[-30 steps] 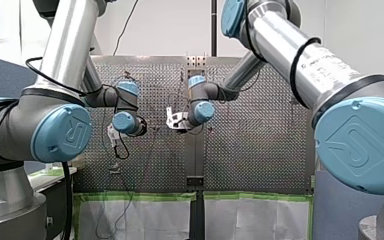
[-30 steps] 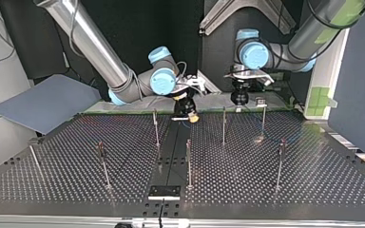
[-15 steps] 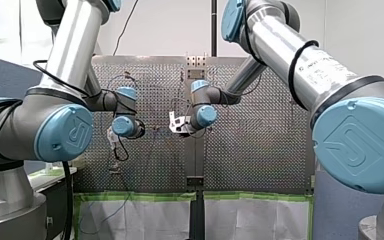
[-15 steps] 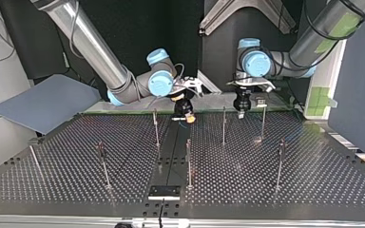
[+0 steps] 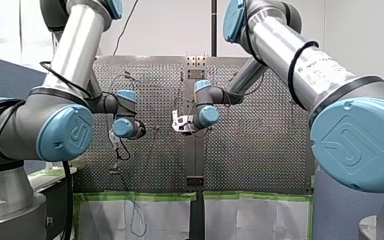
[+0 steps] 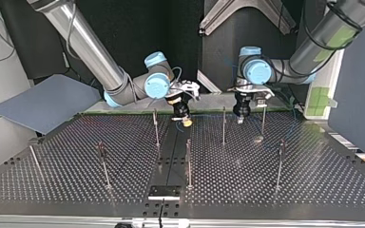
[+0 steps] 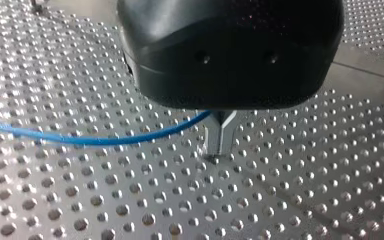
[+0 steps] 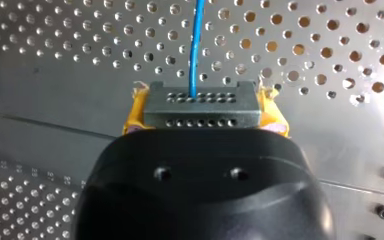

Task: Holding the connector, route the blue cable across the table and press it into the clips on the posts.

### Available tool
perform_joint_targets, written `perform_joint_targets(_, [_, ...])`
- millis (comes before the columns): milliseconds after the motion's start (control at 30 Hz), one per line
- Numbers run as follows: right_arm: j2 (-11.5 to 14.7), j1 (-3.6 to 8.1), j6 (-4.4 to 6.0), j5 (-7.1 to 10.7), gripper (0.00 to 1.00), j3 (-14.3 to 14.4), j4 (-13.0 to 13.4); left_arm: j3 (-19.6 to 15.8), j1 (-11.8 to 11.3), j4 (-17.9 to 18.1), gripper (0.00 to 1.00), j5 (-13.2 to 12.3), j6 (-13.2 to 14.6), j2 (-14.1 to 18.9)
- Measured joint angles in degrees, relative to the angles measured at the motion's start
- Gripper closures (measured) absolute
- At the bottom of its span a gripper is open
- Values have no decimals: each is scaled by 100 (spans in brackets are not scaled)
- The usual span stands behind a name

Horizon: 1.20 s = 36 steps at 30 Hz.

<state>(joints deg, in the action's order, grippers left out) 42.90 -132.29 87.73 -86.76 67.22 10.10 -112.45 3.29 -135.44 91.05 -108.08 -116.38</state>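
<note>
Blue cable [image 7: 80,140] gripped by left tool [image 7: 219,150], now lower; right tool [image 8: 205,119] clamps connector [image 8: 200,100]

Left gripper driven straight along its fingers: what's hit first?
The perforated table: my left gripper points down at it, tips seemingly almost touching. The blue cable leaves sideways, not ahead.

Black left gripper [image 7: 216,149] pointing straight down, bare metal fingers pinched tip to tip at the thin blue cable [image 7: 80,139], black right gripper [image 8: 203,109] angled downward, yellow pads clamping the grey perforated connector [image 8: 215,100]
</note>
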Motion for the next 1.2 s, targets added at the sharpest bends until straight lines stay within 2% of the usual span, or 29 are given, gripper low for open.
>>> perform_joint_targets(300, [1, 112, 10, 9, 100, -2, 92, 329, -109, -10, 100, -145, -119, -61])
perform_joint_targets(500, [3, 156, 17, 149, 100, -27, 122, 393, -170, 6, 100, -189, -125, -62])
perform_joint_targets(633, [2, 164, 17, 177, 100, -53, 124, 398, -195, 7, 100, -194, -125, -63])
perform_joint_targets(667, [3, 164, 17, 181, 100, -58, 124, 397, -197, 8, 84, -196, -121, -63])
perform_joint_targets(700, [3, 165, 17, 185, 100, -65, 124, 397, -195, 5, 84, -194, -113, -63])
perform_joint_targets(733, [3, 166, 17, 188, 100, -72, 122, 396, -191, 0, 73, -193, -102, -62])
perform_joint_targets(800, [4, 169, 17, 191, 100, -89, 120, 396, -178, -29, 73, -178, -67, -61])
perform_joint_targets(833, [3, 170, 16, 192, 100, -95, 118, 396, -171, -49, 41, -164, -49, -59])
perform_joint_targets(867, [3, 170, 16, 192, 100, -102, 115, 396, -162, -72, 27, -146, -28, -58])
perform_joint_targets(900, [4, 170, 16, 193, 100, -110, 109, 396, -149, -109, 27, -116, 5, -59])
perform_joint_targets(933, [4, 172, 16, 193, 100, -115, 103, 395, -138, -142, 1, -87, 36, -58])
perform_joint_targets(1200, [5, 193, 14, 178, 100, -128, -38, 392, 8, -516, 1, 282, 407, -52])
